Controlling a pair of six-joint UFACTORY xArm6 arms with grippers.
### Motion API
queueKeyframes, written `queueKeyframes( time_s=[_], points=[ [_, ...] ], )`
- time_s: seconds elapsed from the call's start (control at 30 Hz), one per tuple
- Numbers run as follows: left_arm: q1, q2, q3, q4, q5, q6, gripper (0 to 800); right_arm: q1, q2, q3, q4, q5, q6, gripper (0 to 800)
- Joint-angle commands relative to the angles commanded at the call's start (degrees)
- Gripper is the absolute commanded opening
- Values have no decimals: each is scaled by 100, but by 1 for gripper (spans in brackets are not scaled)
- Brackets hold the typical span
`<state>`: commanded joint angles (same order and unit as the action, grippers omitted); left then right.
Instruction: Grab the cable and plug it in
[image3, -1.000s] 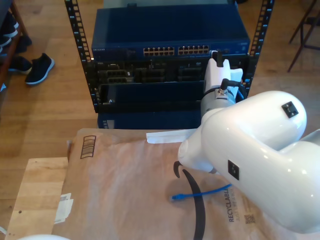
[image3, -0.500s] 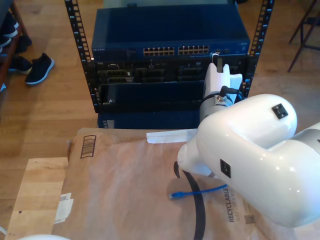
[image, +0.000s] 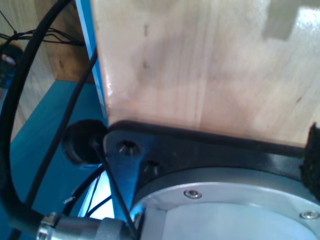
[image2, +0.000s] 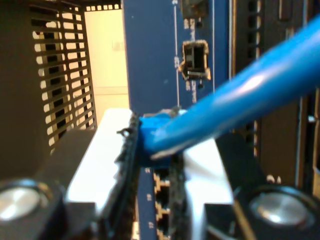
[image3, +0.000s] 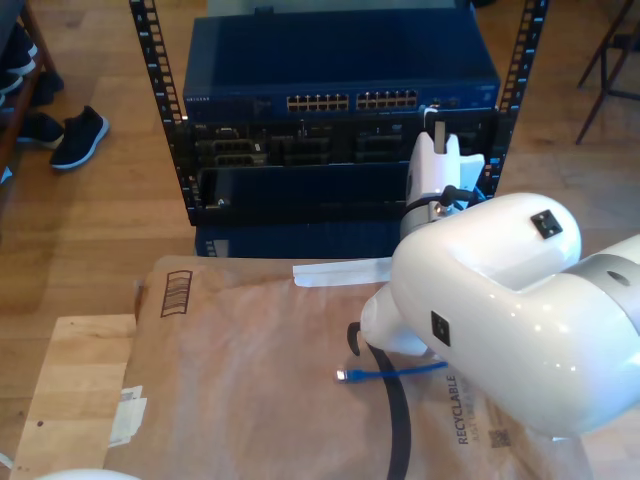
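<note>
Holding: my second gripper (image2: 152, 150) is pinching the blue boot of the cable (image2: 240, 97) between two white, black-padded fingers (image2: 100, 165); the jaws are standing almost together, with only the plug end between them.
Heading: the plug is pointing on ahead of the jaws toward the blue switch face (image2: 150, 60), where a row of sockets is showing just beyond the fingertips and a single open socket (image2: 195, 60) is sitting further off on the same panel.
Long axis: the cable is running back from the grip at a slant, toward the camera and off to one side, so the plug's axis is lining up roughly with the panel while the cord trails away behind.
Nearer arm: the second arm (image3: 480, 290) is reaching to the rack (image3: 340, 100) at the exterior view's right; I judge it the one placed to seat the plug.
Free end: the other plug (image3: 342, 376) is lying on the brown paper (image3: 250, 350), well apart from the rack.
Look: thin, bright blue, glossy, with a blue boot; the clip is too blurred to read.
First gripper: it is standing open; its wrist view is taking in pale wood (image: 200, 65) and black robot cables (image: 15, 150).
</note>
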<state>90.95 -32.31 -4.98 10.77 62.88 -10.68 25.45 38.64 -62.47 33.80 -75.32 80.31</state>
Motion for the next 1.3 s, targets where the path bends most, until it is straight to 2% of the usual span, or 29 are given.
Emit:
queueKeyframes(
  time_s=[1.03, 1.3],
  points=[
    [0, 0, 0, 0, 0, 9, 800, -246, 18, -26, -677, 44, 0, 0],
    [0, 0, -9, -9, 0, 9, 800, -246, 26, -35, -703, 44, 0, 0]
  ],
)
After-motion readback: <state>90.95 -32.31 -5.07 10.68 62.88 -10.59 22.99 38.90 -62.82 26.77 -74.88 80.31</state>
